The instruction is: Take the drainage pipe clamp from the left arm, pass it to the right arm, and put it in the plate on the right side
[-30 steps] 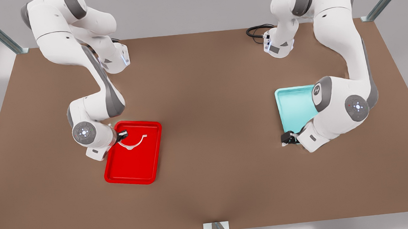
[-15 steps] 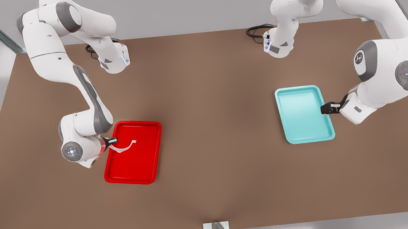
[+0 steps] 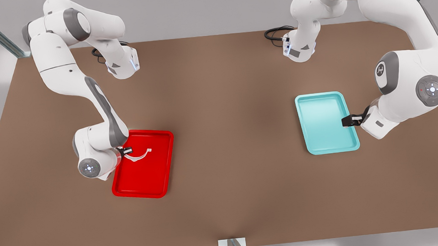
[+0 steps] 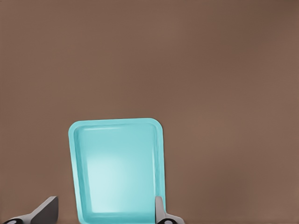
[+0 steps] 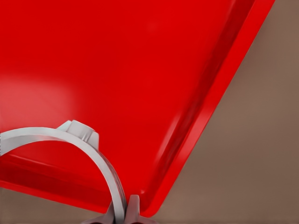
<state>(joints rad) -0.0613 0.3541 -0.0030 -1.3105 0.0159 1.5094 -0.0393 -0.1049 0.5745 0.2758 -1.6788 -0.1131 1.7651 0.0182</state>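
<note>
Bright, even, shadowless render

Soft overhead light leaves pale glare patches on the red plate (image 3: 130, 183) and teal tray (image 3: 321, 125); table (image 3: 221, 99) shadows are faint.

Plate (image 3: 157, 181): glossy red, smooth.
Teal tray (image 3: 325, 121): smooth, soft sheen.
Table (image 3: 224, 91): matt brown.
Clamp (image 3: 139, 156): smooth white.

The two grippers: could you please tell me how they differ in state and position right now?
The right gripper is shut on the drainage pipe clamp, while the left gripper is open and holds nothing. The right gripper is over the red tray, at the front view's left; the left gripper is at the edge of the teal tray, at the front view's right. Both are black two-finger grippers on white arms.
</note>
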